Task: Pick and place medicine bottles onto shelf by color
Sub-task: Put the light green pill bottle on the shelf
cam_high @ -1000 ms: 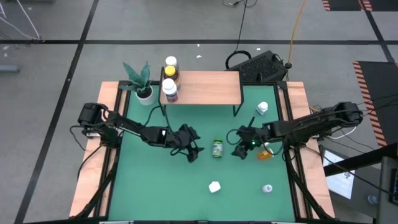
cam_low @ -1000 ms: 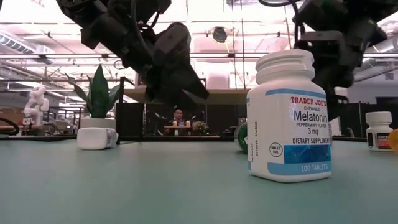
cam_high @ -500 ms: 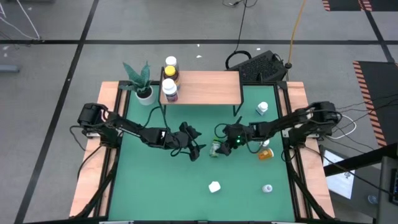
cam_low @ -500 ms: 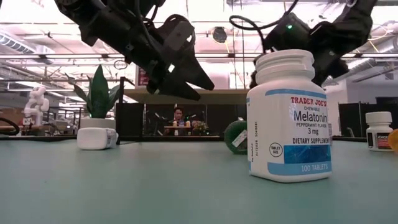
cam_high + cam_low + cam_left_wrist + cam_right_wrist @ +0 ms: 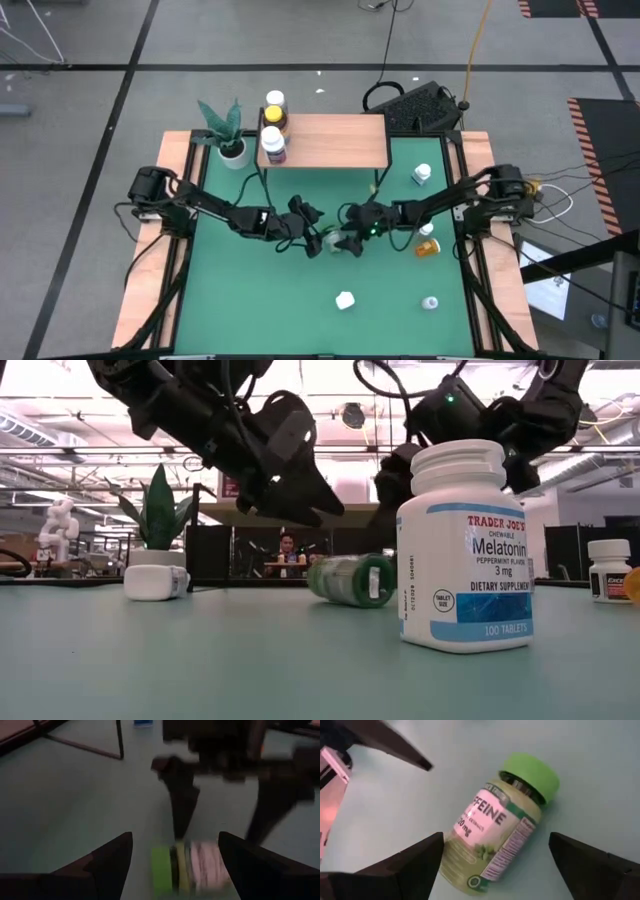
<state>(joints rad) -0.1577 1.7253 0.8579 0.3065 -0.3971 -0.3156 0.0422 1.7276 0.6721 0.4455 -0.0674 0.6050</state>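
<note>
The green-capped bottle [image 5: 495,832] lies on its side on the matte green table [image 5: 250,290], in front of the shelf [image 5: 325,140] and between the two grippers. It is a pale translucent cylinder with a smooth round green cap and a printed label reading part of "CAFFEINE".

The left gripper [image 5: 310,238] is just beside the bottle on its left, its dark pointed fingers [image 5: 107,860] spread apart. The right gripper [image 5: 352,222] is just over the bottle on its right, its wedge-shaped fingers [image 5: 415,857] also spread wide, one on each side of the bottle — neither visibly touches it.

The shelf is a flat light-wood board on thin black metal legs. At its left end stand three bottles: a white-capped jar [image 5: 274,150], an amber bottle with a yellow cap [image 5: 271,117] behind it, and one more [image 5: 275,100] at the back edge. A white pot with a spiky green plant [image 5: 230,140] stands just left of the shelf.

To the shelf's right front stand a white bottle [image 5: 421,175] and, nearer the right gripper, an orange bottle [image 5: 428,248] on its side. Well in front of the shelf are a small white jar [image 5: 345,299] and a ribbed-cap white melatonin bottle [image 5: 465,550], upright.
</note>
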